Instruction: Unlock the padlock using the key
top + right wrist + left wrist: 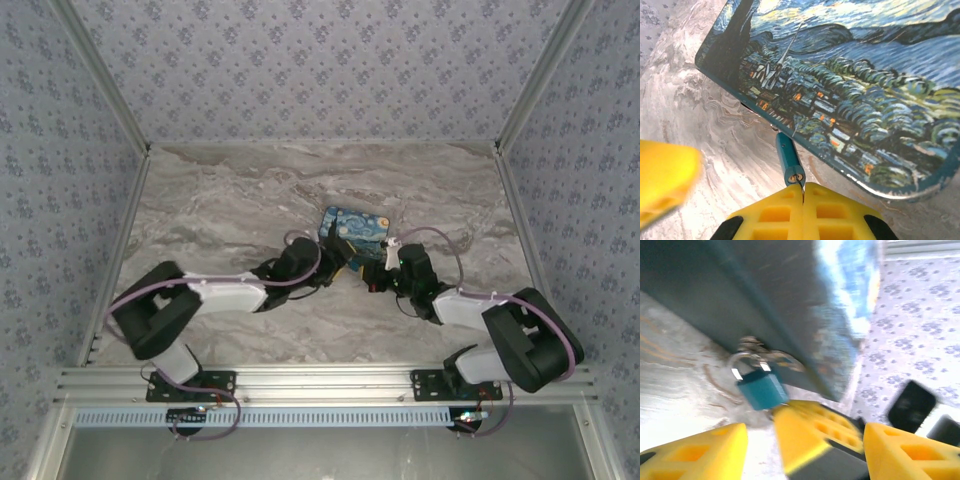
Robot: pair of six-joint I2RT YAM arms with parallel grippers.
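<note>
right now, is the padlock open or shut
Shut: in the left wrist view both shackle legs sit in the padlock, hooked through the clasp on the box.

This is a robot test cell, a lab rig rather than a lived-in room. A marble-patterned tabletop (230, 200) fills the middle of the top view, boxed in at the left, top and right of the frame by flat panels (320, 70) covered in a repeating blue floral print. Bare aluminium posts (102, 75) run along the corners. A slotted aluminium rail (320, 383) crosses the bottom of the frame, with the left arm (225, 293) and the right arm (470, 305) bolted to it.
</note>
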